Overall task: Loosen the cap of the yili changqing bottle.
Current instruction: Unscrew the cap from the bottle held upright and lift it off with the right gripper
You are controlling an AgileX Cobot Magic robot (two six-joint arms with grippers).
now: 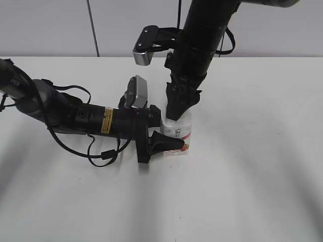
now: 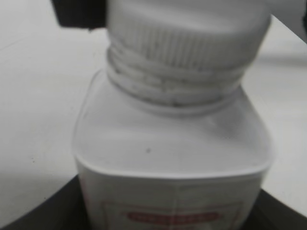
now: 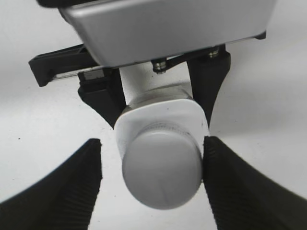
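Observation:
The yili changqing bottle (image 1: 182,134) stands upright on the white table, white with a pink-red label. My left gripper (image 1: 162,135) comes in from the left and is open around the bottle's body; in the left wrist view the bottle (image 2: 172,143) fills the frame between the dark fingers (image 2: 168,213). The white ribbed cap (image 2: 187,33) sits on the neck. My right gripper (image 1: 175,112) hangs straight down over it. In the right wrist view the cap (image 3: 160,175) lies between the open fingers (image 3: 153,187): the right finger touches it, the left stands apart.
The white table (image 1: 252,166) runs out on all sides of the bottle. The left arm's cables (image 1: 101,154) lie on the table at the left. The left wrist's silver camera housing (image 3: 168,24) sits close above the bottle in the right wrist view.

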